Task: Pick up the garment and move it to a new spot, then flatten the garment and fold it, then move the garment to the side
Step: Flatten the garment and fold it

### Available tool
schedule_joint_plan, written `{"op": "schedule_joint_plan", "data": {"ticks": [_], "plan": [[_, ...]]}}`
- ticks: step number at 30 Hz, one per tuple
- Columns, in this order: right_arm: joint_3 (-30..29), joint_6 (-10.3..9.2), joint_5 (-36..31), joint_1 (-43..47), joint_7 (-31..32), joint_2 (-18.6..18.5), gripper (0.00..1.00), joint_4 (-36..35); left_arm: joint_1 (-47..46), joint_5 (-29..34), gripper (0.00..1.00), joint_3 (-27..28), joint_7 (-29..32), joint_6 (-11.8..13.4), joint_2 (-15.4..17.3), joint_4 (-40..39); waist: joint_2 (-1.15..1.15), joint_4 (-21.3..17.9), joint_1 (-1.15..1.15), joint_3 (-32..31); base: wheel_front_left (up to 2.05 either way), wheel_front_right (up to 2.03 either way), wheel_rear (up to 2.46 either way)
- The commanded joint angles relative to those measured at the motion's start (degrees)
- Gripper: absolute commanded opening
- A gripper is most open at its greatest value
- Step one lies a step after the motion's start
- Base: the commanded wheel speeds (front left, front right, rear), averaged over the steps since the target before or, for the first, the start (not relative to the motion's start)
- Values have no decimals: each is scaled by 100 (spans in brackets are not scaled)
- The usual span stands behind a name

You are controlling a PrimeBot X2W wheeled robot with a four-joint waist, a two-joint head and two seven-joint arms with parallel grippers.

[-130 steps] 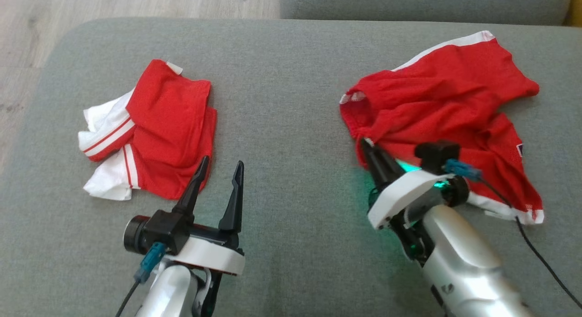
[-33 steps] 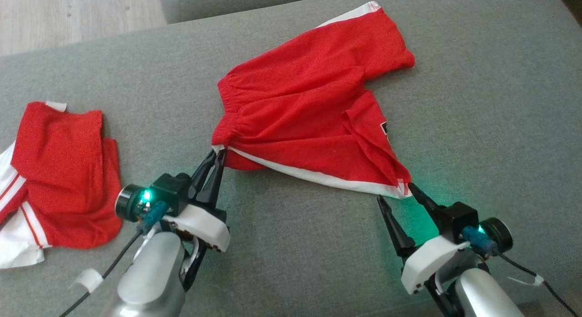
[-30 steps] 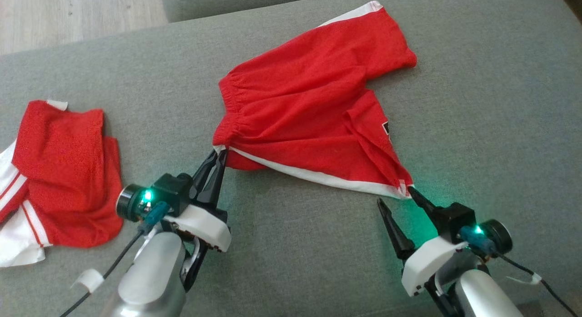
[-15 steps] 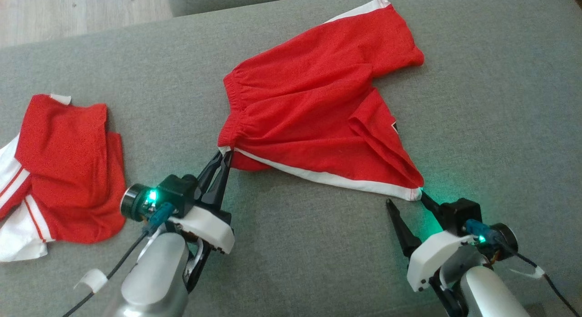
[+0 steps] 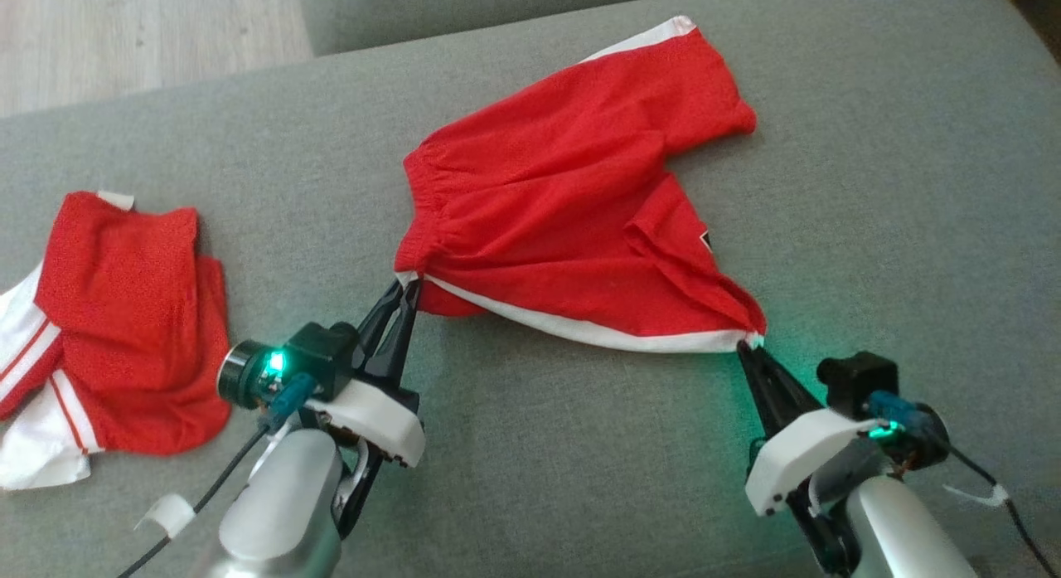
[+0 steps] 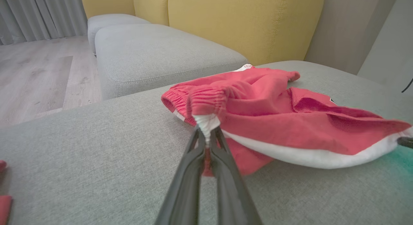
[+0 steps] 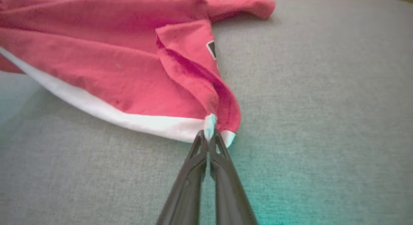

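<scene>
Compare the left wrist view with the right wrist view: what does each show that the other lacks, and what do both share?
Left wrist, not right wrist: the left end effector shut on the gathered waistband, a yellow backrest, wooden floor and curtains.
Right wrist, not left wrist: both fingers of the right end effector shut on the hem corner.
Both: the red shorts with white trim on the grey cushion, and a green glow.

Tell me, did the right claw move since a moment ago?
Yes. The right gripper has snapped shut on the white hem corner of the red shorts; its spread finger swung in toward that corner.
</scene>
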Motion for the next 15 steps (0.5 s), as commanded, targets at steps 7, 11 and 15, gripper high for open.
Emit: {"op": "schedule_joint_plan", "data": {"ticks": [7,11,15], "plan": [[253,-4,807,-213,-82,-47,0,-900,-173,-36,0,125,-1,48,294,-246,0,-3,0,-302,0,0,0],[386,-4,1322,-451,127,-201,0,-1450,-484,-42,0,74,241,-7,508,-405,0,44,0,-492,0,0,0],[365,-4,1750,-882,354,-315,0,-1883,-1075,-135,0,16,615,-65,758,-647,0,94,0,-686,0,0,0]]}}
